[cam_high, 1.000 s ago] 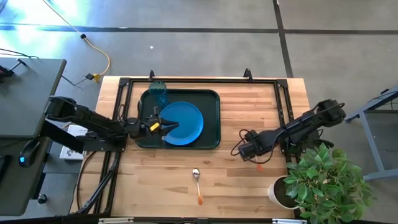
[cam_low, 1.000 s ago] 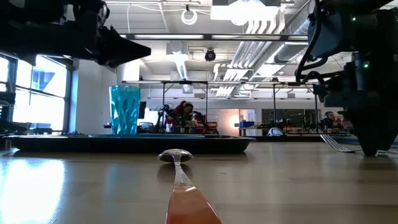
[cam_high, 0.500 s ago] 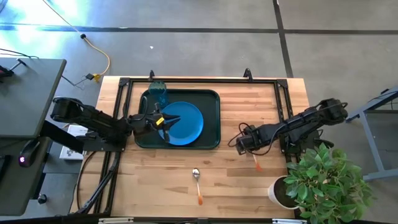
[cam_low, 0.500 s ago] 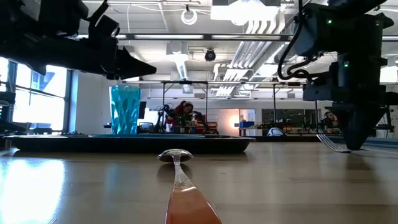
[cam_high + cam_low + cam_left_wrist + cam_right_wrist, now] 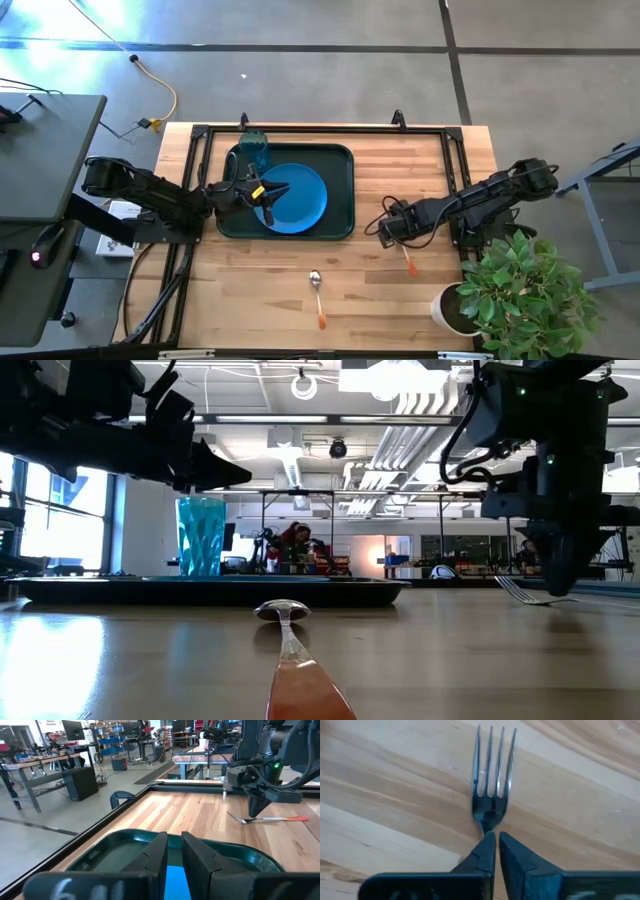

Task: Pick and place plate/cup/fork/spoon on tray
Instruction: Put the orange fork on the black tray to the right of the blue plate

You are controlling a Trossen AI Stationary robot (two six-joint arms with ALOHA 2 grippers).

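Bright ceiling lights; near spoon (image 5: 296,660) handle blurred, low view

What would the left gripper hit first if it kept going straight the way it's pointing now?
Probably nothing close: the left gripper hovers over the plate on the tray, aimed across the table. Farther along stand the right gripper and the fork, though height is unclear.

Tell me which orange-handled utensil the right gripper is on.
The fork: the right gripper has its jaws closed at the fork's neck, right of the tray. The spoon lies alone near the table's front edge, with no gripper by it.
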